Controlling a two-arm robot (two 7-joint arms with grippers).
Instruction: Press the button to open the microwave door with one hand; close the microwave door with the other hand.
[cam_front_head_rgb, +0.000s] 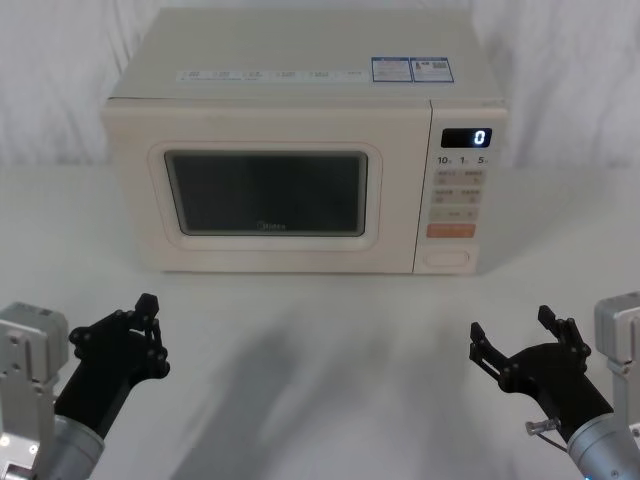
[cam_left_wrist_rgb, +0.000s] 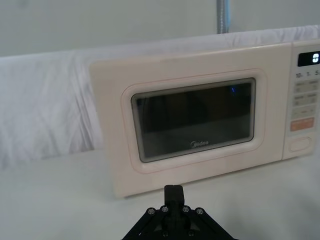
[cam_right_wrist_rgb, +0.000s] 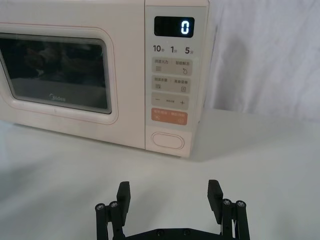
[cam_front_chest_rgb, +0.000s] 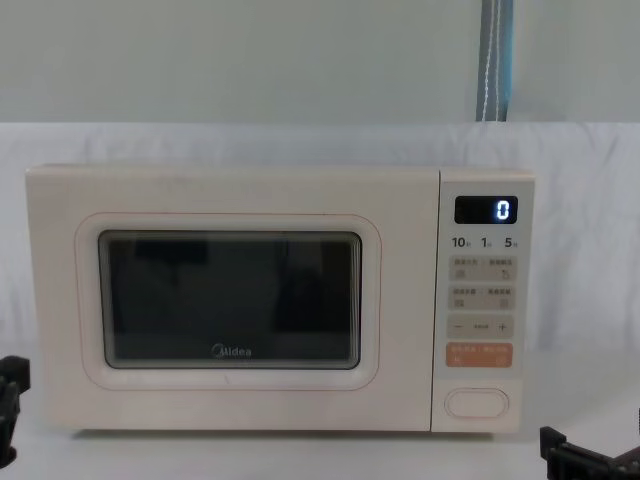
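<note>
Both my grippers hang low; my right gripper (cam_right_wrist_rgb: 169, 194) is spread, my left gripper (cam_front_head_rgb: 150, 318) pressed together. Ahead of them, the microwave door (cam_front_head_rgb: 268, 190) sits flush; the button (cam_right_wrist_rgb: 168, 140) is untouched.

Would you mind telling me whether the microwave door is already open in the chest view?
No, the microwave door sits shut and flush with the control panel, its frame closed all round.

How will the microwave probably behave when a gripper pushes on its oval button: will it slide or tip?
The microwave looks broad, boxy and flat on the white table, so tipping seems unlikely. The button sits low on the panel, so a push there should hardly lever it. On the smooth-looking surface it might slide back slightly.
</note>
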